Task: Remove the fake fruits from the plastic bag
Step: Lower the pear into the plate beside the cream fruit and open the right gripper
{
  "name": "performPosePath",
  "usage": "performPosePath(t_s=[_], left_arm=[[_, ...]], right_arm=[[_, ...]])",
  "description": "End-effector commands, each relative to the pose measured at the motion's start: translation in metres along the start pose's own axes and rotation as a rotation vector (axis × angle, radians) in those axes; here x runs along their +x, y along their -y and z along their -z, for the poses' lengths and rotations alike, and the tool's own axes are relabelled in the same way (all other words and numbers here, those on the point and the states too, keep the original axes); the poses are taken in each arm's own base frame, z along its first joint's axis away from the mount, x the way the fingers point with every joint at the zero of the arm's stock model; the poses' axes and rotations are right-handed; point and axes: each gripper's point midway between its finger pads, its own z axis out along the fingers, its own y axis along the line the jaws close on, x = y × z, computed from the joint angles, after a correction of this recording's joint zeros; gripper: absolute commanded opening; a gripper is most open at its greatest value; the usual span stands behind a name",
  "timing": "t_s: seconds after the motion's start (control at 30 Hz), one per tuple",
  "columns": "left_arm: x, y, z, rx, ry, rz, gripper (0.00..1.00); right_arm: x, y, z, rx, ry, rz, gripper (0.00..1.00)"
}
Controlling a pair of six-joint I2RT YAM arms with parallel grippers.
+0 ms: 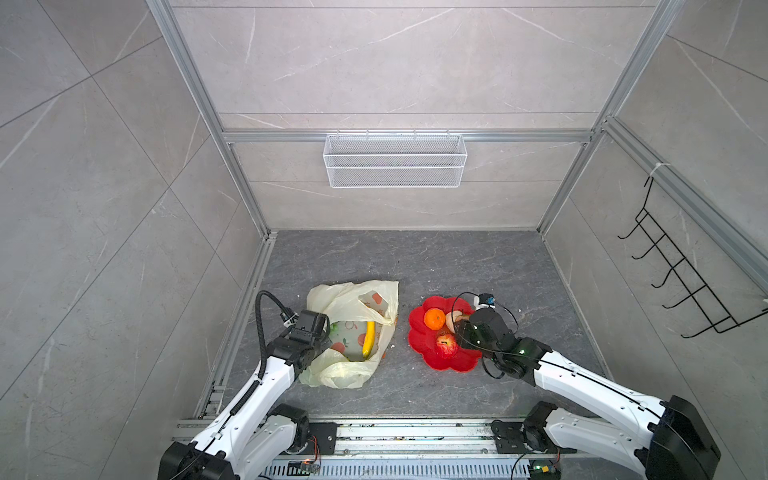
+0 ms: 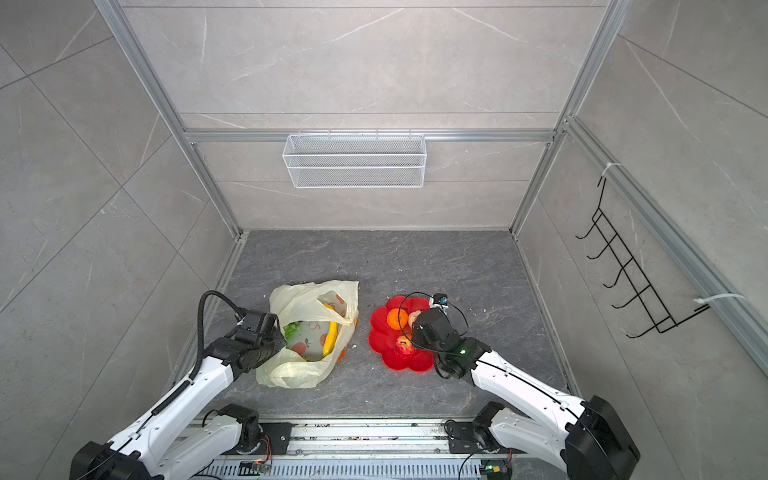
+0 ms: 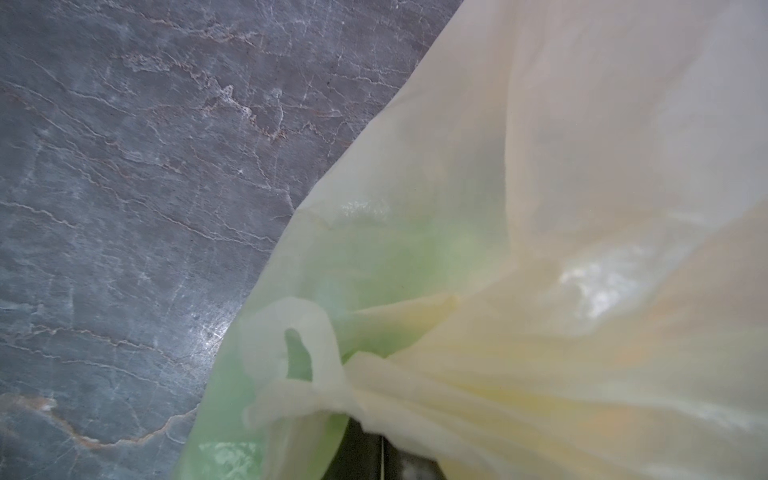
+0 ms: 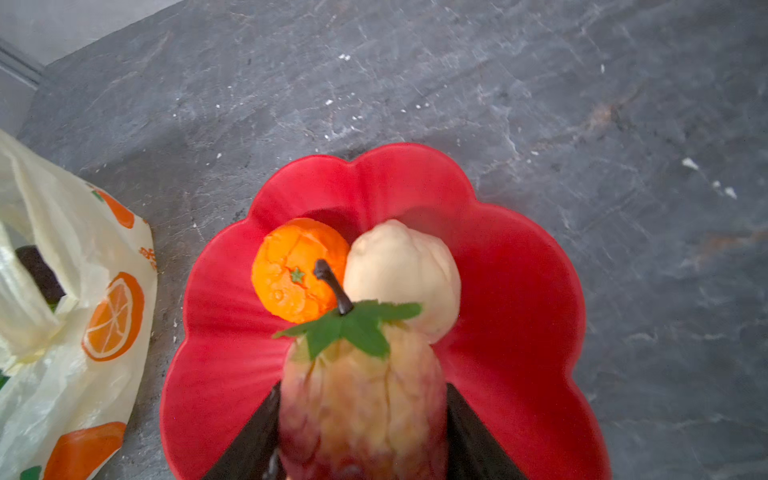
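The plastic bag (image 1: 345, 299) lies open on the grey floor at the left in both top views. Inside it I see a yellow banana (image 1: 368, 338) and green grapes (image 2: 292, 329). My left gripper (image 1: 322, 332) is shut on the bag's near-left rim; in the left wrist view its jaws pinch bunched film (image 3: 374, 399), with green showing through the film. My right gripper (image 4: 361, 399) is shut on a red apple (image 1: 446, 345) with a stem and leaf, over the red flower-shaped plate (image 1: 424, 357). An orange (image 4: 299, 270) and a beige peach (image 4: 403, 274) rest on that plate.
A white wire basket (image 1: 395, 162) hangs on the back wall and a black hook rack (image 1: 681, 282) on the right wall. Aluminium rails (image 1: 415, 432) run along the front edge. Small white crumbs (image 4: 690, 164) dot the floor beyond the plate.
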Motion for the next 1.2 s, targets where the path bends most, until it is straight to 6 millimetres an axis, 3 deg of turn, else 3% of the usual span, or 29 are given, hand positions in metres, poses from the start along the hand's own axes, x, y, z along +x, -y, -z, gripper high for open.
performPosePath(t_s=[0.0,0.47,0.77,1.17], left_arm=[[-0.006,0.005,0.001,0.021,0.017,-0.001,0.07],[-0.004,-0.002,0.003,0.011,0.024,0.001,0.07],[-0.004,0.0,0.003,0.019,0.024,0.005,0.07],[-0.005,-0.003,0.006,0.018,0.033,0.006,0.07]], right_arm=[[0.015,0.019,-0.005,0.042,-0.011,-0.136,0.54],[0.039,0.023,-0.031,0.039,-0.046,-0.266,0.53],[0.042,0.032,-0.034,0.092,-0.046,-0.304,0.61],[0.036,0.037,-0.027,0.13,-0.032,-0.303,0.65]])
